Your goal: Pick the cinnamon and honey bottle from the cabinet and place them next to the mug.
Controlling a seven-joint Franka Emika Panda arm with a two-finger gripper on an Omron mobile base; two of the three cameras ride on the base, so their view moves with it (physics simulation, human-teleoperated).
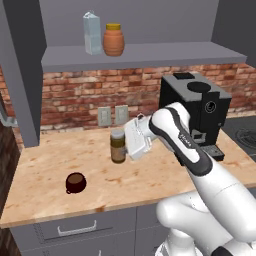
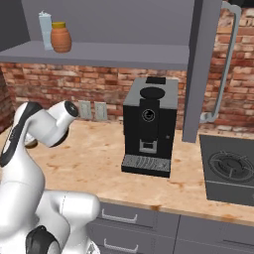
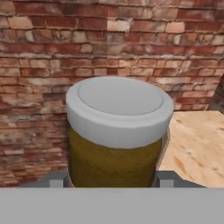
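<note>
Holding the cinnamon (image 1: 118,146) between its two fingers, the gripper (image 1: 123,142) stands over the counter (image 1: 45,165), with the jar upright and its pale lid on top. The jar's base seems to be at the counter surface or just above it; I cannot tell which. The mug (image 1: 75,182) sits lower left of the jar in the left base view, near but clearly apart. To do this step well, I think the arm should carry the jar closer to the mug, keep it vertical, lower it until the bottom rests flat, and only then let go, leaving free space for the honey bottle (image 1: 113,40), which waits on the cabinet (image 1: 145,52) shelf beside a pale carton (image 1: 92,33).

In the hand view the fingertips show on both sides of the jar, but the contact points are hard to see. The mug's handle can be made out in the left base view.
</note>
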